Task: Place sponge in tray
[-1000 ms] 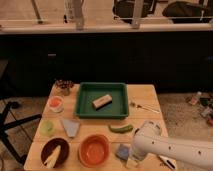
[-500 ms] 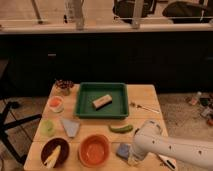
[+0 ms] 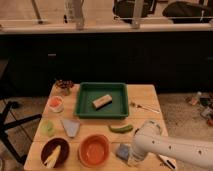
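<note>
Presently the jaws sit by the sponge [image 3: 122, 150] (outside the tray [image 3: 85, 102]).

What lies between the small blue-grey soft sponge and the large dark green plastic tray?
A small green oblong piece on the wooden table, in the camera view; the gripper is beside the sponge.

We find the sponge [image 3: 121, 149] on the table [image 3: 144, 95], near its front edge, just beside the orange bowl [image 3: 94, 150] and outside the tray [image 3: 84, 102] (which holds a tan block [image 3: 102, 101]). The gripper [image 3: 132, 158] sits low, close against the sponge.
</note>
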Action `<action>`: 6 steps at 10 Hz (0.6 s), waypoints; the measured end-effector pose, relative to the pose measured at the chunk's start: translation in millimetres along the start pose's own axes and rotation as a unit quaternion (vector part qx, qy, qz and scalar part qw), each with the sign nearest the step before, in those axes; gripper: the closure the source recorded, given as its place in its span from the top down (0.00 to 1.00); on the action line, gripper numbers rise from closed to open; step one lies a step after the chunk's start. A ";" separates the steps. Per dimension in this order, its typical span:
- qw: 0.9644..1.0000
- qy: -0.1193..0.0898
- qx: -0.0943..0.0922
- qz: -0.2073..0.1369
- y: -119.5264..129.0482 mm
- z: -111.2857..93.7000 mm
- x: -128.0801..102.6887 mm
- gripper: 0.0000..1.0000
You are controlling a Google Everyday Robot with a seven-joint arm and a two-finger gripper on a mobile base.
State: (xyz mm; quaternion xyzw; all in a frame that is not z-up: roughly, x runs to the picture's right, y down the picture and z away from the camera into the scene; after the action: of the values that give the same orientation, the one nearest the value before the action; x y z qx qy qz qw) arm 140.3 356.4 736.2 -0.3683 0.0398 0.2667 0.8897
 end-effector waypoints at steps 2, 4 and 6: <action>0.999 -0.024 0.009 -0.021 -3.2 -23.9 -6.3 0.00; 0.998 -0.043 0.016 -0.037 -5.9 -42.2 -12.1 0.00; 0.996 -0.061 0.021 -0.062 -9.1 -59.3 -20.1 0.00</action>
State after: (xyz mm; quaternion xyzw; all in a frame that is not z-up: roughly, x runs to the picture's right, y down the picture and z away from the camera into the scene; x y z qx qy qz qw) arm 135.2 302.0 704.3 -0.3341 -0.0315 0.2317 0.9131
